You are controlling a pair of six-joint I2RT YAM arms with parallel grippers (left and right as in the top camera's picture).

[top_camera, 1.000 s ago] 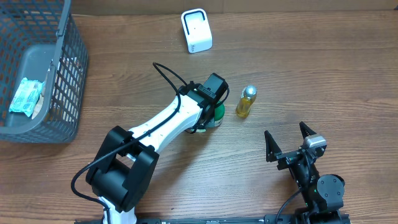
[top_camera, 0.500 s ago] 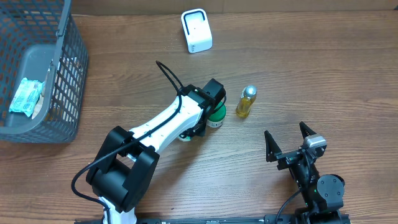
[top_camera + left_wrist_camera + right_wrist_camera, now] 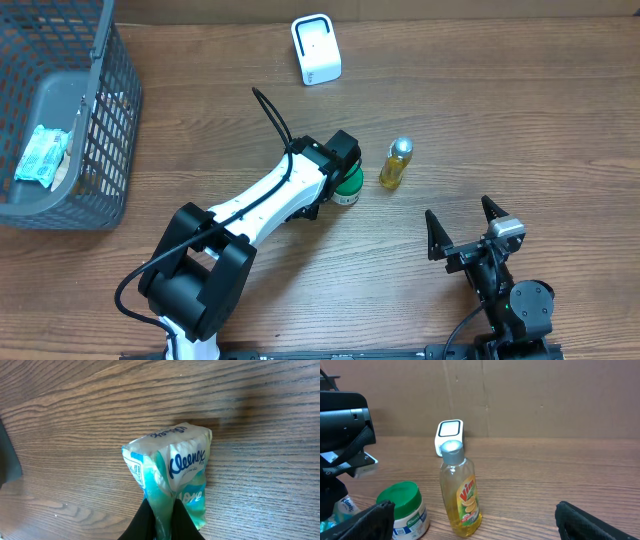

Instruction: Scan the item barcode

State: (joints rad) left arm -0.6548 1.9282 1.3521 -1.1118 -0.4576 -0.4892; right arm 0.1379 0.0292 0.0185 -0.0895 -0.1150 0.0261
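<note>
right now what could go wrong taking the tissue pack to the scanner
The left end effector pinches the tissue pack by one soft end, so it could slip or twist. The green-lidded jar sits right beside that arm and the bottle stands close; a swing toward the scanner might knock them.

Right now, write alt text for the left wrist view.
A white and teal Kleenex tissue pack is pinched at its lower end by the dark fingers of the left hand. Brown wood-grain table fills the rest of the frame.
</note>
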